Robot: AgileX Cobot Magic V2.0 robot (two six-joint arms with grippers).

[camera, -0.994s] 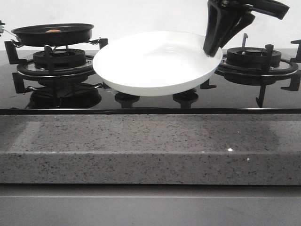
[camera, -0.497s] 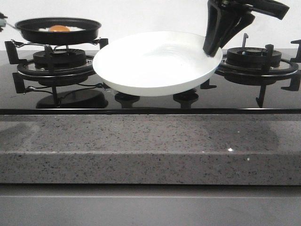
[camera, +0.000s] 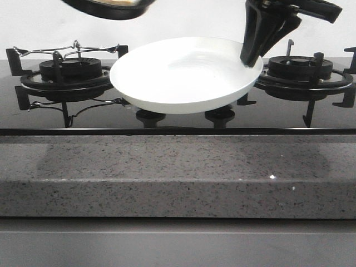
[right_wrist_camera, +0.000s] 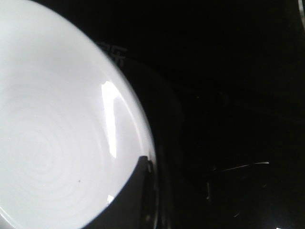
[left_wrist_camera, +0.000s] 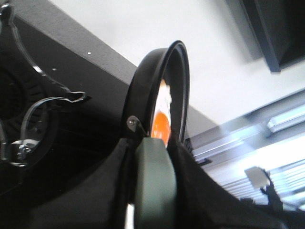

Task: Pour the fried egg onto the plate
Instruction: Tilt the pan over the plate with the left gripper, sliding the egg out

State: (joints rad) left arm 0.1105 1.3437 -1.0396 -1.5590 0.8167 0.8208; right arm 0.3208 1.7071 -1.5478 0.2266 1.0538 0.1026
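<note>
Above the hob in the front view, the small black frying pan [camera: 108, 6] hangs high at the left, its side and a bit of its inside showing, while the plate [camera: 183, 75] sits tilted mid-hob, the right tool [camera: 253, 53] pinching its far rim. The plate looks glossy, stiff and breakable, so a rim grip can slip.

In the left wrist view, the left tool [left_wrist_camera: 152, 191] is clamped on the pan's handle, and the fried egg [left_wrist_camera: 161, 119] lies inside the pan, pale with an orange yolk. It looks thin and light, likely to slide out.

In the right wrist view, the plate's bowl is bare, one finger [right_wrist_camera: 126, 200] overlapping its rim.
</note>
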